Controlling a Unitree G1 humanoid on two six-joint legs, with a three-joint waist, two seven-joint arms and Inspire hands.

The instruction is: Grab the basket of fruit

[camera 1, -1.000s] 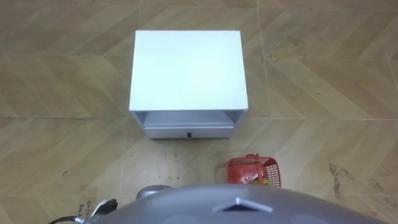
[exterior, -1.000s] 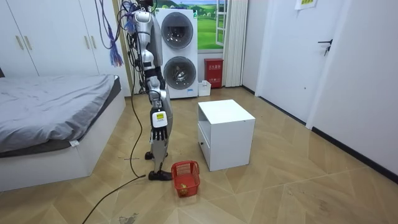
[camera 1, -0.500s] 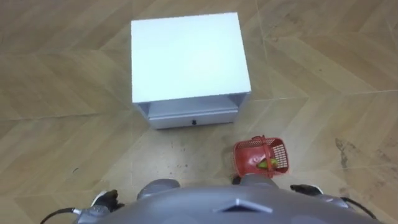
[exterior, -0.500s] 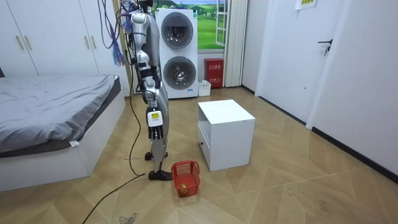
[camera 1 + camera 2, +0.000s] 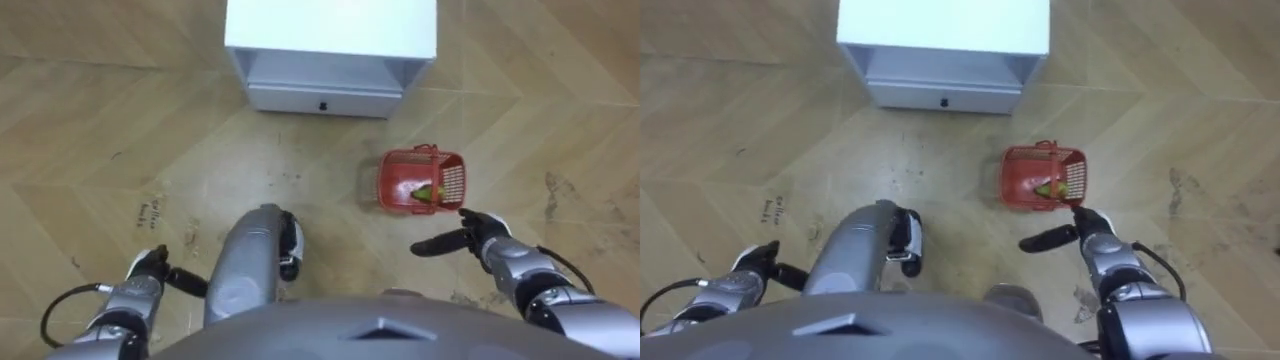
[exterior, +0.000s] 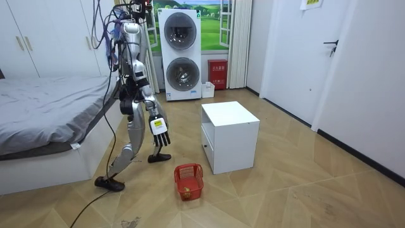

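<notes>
Stands legs apart on the wooden floor (image 5: 100, 150) before a white bedside cabinet (image 5: 330, 30). Holds the right hand (image 5: 482, 238) low, fingers straight and loosely spread, near but clear of the red fruit basket (image 5: 395, 185), set on the floor near the cabinet's front. The left hand (image 5: 148, 272) is open.

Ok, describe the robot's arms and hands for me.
Both forearms are rounded silver-grey shells. The right hand and left hand have slim black fingers. A black cable loops by each wrist. The room view shows a white tag on the right hand's back.
</notes>
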